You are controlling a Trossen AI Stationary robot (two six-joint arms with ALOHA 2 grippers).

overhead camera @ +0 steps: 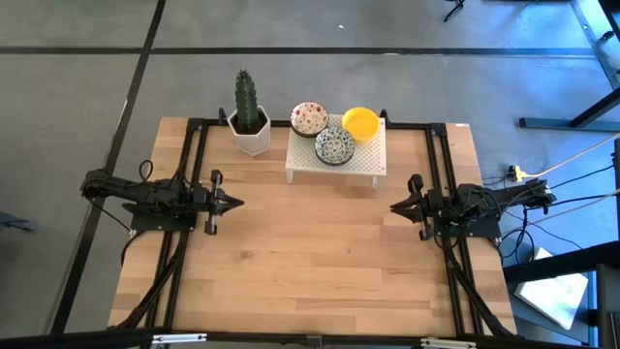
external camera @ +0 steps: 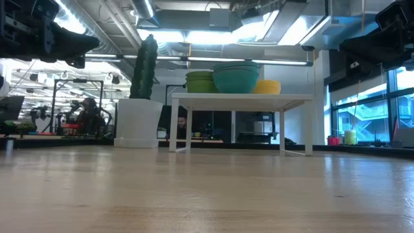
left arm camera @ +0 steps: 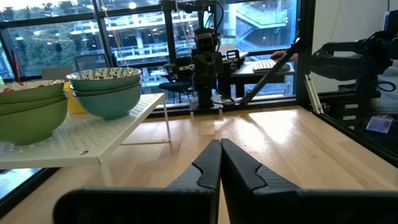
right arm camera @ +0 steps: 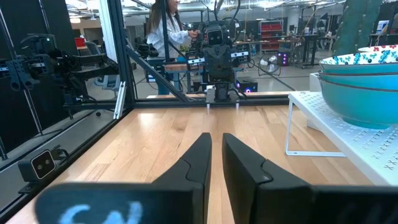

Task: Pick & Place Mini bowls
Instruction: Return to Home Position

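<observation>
The mini bowls stand in three stacks on the white perforated rack [overhead camera: 368, 160] at the table's far side. The red-specked stack [overhead camera: 309, 118] is on the left, the blue-green patterned stack [overhead camera: 336, 145] in the middle and the yellow stack [overhead camera: 360, 122] on the right. The low view shows them as the green-sided stack [external camera: 201, 81], the teal stack [external camera: 236, 76] and the yellow stack [external camera: 266, 86]. My left gripper [overhead camera: 237, 203] [left arm camera: 220, 144] hovers shut over the table's left side. My right gripper [overhead camera: 395, 206] [right arm camera: 217, 138] hovers at the right, shut but for a thin slit. Both point toward the table's middle, nearer than the rack.
A tall cactus in a white hexagonal pot [overhead camera: 251, 131] stands just left of the rack. Black frame rails [overhead camera: 194, 174] run along the table's sides and far edge. Bare wooden tabletop [overhead camera: 310, 252] stretches between the two grippers and toward the near edge.
</observation>
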